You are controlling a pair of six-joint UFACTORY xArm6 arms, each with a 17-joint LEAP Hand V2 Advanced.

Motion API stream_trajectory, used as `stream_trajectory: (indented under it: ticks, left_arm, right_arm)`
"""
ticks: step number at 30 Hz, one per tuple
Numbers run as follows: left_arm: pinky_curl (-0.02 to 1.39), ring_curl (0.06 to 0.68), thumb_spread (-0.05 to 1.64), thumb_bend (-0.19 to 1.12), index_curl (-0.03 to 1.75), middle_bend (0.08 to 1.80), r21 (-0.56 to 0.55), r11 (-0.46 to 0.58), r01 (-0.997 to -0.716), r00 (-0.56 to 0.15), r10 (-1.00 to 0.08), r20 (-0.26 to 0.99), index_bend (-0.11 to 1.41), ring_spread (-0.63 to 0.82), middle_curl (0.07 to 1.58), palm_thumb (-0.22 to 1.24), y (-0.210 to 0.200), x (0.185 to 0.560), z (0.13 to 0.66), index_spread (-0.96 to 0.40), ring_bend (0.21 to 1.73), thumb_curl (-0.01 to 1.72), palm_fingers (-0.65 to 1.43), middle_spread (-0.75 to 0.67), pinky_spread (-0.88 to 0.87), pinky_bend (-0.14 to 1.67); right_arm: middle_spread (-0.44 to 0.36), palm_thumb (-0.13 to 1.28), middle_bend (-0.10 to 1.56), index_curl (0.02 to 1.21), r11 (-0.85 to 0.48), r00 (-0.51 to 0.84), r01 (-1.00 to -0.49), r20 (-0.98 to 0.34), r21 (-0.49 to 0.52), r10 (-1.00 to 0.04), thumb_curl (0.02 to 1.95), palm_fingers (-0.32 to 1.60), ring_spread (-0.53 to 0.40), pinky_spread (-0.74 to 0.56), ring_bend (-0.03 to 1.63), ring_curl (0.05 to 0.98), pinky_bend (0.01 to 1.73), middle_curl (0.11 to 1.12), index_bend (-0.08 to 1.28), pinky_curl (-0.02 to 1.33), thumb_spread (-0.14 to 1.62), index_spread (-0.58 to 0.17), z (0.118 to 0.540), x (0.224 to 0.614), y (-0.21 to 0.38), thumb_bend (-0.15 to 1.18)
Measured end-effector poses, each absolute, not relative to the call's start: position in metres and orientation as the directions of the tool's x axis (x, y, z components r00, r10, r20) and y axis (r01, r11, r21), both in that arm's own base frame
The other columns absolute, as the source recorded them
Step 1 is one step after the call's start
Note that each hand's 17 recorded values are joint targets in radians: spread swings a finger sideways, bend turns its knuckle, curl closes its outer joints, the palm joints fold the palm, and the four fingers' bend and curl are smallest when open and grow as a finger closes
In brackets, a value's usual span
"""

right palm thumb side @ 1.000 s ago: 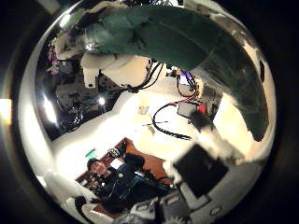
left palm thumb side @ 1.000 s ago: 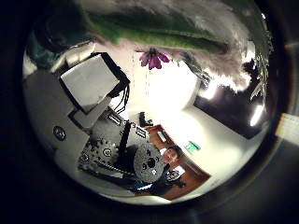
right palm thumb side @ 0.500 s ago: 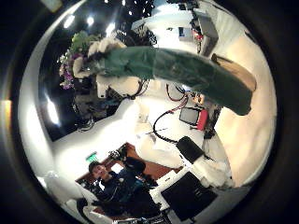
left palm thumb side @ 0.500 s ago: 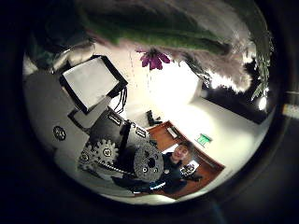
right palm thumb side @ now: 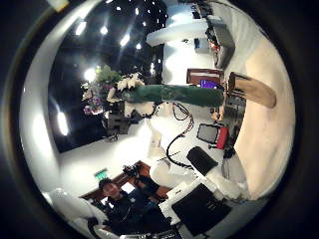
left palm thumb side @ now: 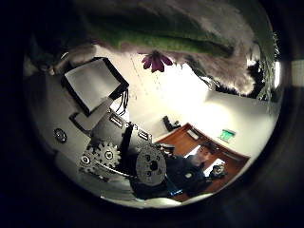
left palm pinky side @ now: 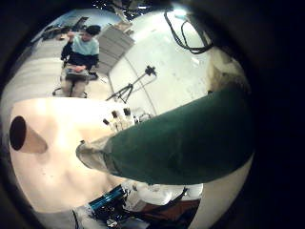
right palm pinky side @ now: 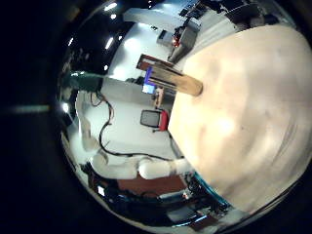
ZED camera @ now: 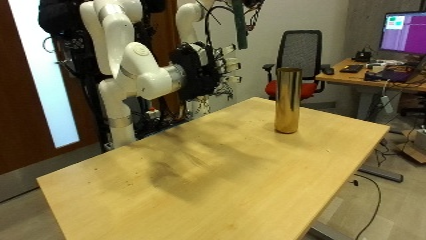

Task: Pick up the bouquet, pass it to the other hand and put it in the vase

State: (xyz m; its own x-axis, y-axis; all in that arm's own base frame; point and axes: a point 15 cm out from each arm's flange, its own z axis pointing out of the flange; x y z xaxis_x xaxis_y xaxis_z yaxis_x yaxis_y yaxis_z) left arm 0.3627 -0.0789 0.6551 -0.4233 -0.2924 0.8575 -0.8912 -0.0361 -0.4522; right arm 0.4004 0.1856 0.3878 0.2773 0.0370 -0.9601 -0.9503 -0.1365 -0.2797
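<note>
Currently, my left robot hand (left palm thumb side: 123,157): clenched round bouquet (left palm pinky side: 181,138), held high, at 1 o'clock of right.
My right robot hand (ZED camera: 207,68): released, empty.
Vase (ZED camera: 286,100): upright on desk (ZED camera: 226,170), at 4 o'clock of right.

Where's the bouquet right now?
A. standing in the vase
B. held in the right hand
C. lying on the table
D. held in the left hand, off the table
D: the bouquet fills the left hand's palm views. The vase stands empty, and the right hand is open and apart from the bouquet.
</note>
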Motion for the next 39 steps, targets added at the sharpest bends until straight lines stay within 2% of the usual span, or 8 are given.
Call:
stream_trajectory:
  ticks: [8,15,21,28,36,39]
  left_arm:
    - [0.69,0.571,0.20,-0.02,1.59,0.99,-0.502,-0.138,-0.854,-0.430,-0.357,0.829,0.20,-0.42,1.12,1.14,-0.029,0.372,0.665,-0.67,1.43,0.91,1.08,-0.59,-0.58,1.13]
    - [0.70,0.572,0.19,-0.02,1.61,1.00,-0.481,-0.202,-0.853,-0.396,-0.348,0.850,0.21,-0.42,1.11,1.14,0.021,0.390,0.639,-0.62,1.43,0.91,1.09,-0.59,-0.58,1.11]
    - [0.71,0.575,0.19,-0.02,1.62,1.00,-0.460,-0.243,-0.854,-0.375,-0.325,0.868,0.21,-0.43,1.11,1.13,0.044,0.396,0.621,-0.59,1.43,0.92,1.09,-0.59,-0.58,1.11]
    - [0.72,0.577,0.19,-0.02,1.63,1.01,-0.446,-0.277,-0.851,-0.359,-0.312,0.880,0.21,-0.43,1.11,1.13,0.060,0.407,0.600,-0.56,1.43,0.92,1.09,-0.59,-0.58,1.10]
    - [0.72,0.580,0.19,-0.02,1.64,1.01,-0.409,-0.298,-0.862,-0.324,-0.295,0.899,0.21,-0.42,1.11,1.13,0.070,0.423,0.573,-0.53,1.43,0.92,1.09,-0.59,-0.58,1.10]
    - [0.73,0.581,0.19,-0.02,1.64,1.01,-0.409,-0.312,-0.857,-0.313,-0.314,0.896,0.21,-0.42,1.11,1.13,0.076,0.430,0.566,-0.52,1.42,0.92,1.09,-0.59,-0.58,1.10]
  right_arm:
    - [0.104,0.84,0.17,0.23,-0.131,0.266,-0.954,-0.963,-0.269,0.037,0.50,-0.04,0.155,0.24,0.31,0.248,0.36,0.25,0.16,0.34,0.94,-0.262,0.387,0.400,0.183,-0.03]
    - [0.098,0.84,0.18,0.26,-0.112,0.269,-0.956,-0.962,-0.271,0.039,0.50,-0.02,0.145,0.23,0.29,0.252,0.35,0.26,0.17,0.33,0.96,-0.234,0.387,0.402,0.173,-0.02]
    - [0.097,0.84,0.18,0.27,-0.114,0.260,-0.958,-0.965,-0.264,0.045,0.50,-0.01,0.144,0.22,0.29,0.257,0.34,0.26,0.16,0.33,0.96,-0.233,0.385,0.401,0.175,-0.02]
    - [0.090,0.84,0.18,0.28,-0.073,0.258,-0.961,-0.959,-0.268,0.119,0.49,0.01,0.133,0.22,0.29,0.260,0.33,0.27,0.17,0.33,0.96,-0.235,0.398,0.396,0.181,-0.02]
    - [0.076,0.86,0.18,0.30,-0.081,0.257,-0.960,-0.958,-0.268,0.125,0.50,0.04,0.113,0.22,0.28,0.262,0.31,0.28,0.19,0.32,0.97,-0.244,0.396,0.395,0.186,-0.02]
    - [0.074,0.86,0.18,0.31,-0.088,0.259,-0.958,-0.957,-0.271,0.127,0.50,0.04,0.105,0.21,0.27,0.263,0.30,0.28,0.18,0.32,0.97,-0.247,0.396,0.393,0.189,-0.02]
